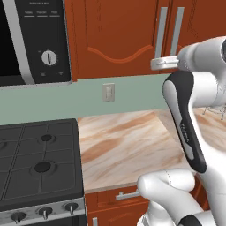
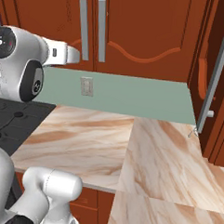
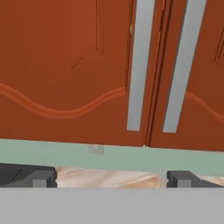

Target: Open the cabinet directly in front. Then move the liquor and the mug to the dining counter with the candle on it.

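- The white arm rises from its base and bends upward, the hand held level and reaching toward the cabinet (image 1: 119, 39) on the wall.
- The gripper (image 3: 111, 178) faces the two doors square on; its two dark fingertips (image 3: 37, 177) stand wide apart with nothing between them.
- The hand is close before the pair of vertical silver handles (image 3: 140, 65), just below their lower ends, not touching them.
- Both cabinet doors are shut, meeting at a dark seam between the handles.
- Under the cabinet runs a pale green backsplash (image 2: 133, 94) with a light switch plate (image 2: 87, 87).
- Below lies a bare marble worktop (image 1: 128, 145).
- To the left are a black stove (image 1: 37, 165) and a microwave (image 1: 35, 42) above it.
- To the right stands a tall wooden unit with its own long silver handle (image 2: 215, 77).
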